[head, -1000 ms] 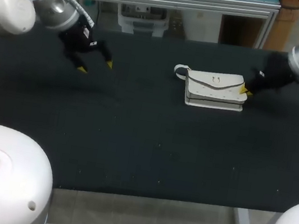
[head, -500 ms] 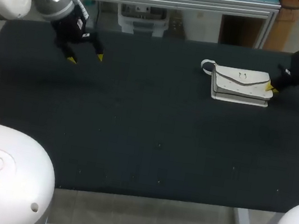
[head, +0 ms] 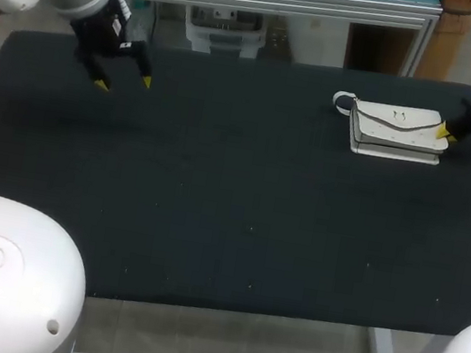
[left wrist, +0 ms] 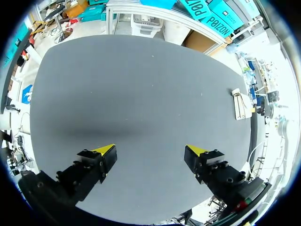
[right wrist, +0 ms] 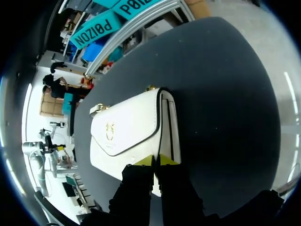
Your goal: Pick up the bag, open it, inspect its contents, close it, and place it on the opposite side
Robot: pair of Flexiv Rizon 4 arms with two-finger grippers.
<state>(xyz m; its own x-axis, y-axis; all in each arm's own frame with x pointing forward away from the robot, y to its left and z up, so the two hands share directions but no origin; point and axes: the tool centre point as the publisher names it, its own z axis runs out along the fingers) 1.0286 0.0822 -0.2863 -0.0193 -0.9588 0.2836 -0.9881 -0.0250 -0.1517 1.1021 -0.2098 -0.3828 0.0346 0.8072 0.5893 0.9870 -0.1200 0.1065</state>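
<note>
The white bag [head: 397, 130] with a flap and a small handle loop sits at the table's far right. My right gripper [head: 445, 134] is at the bag's right end. In the right wrist view the two yellow tips of the right gripper [right wrist: 156, 160] are pressed together on the end edge of the bag [right wrist: 131, 127], whose flap is down. My left gripper [head: 122, 82] hangs over the far left of the table, open and holding nothing. In the left wrist view the left gripper [left wrist: 150, 150] has its fingers wide apart over bare mat, with the bag [left wrist: 242, 104] small and far off at the right edge of the view.
The black table mat [head: 230, 211] spreads between the two arms. The bag lies close to the table's far right corner, with the right edge just beyond my right gripper.
My right gripper has moved right and a little farther back, taking the bag from the middle to the far right. My left arm has drawn back toward the far left corner, still open.
</note>
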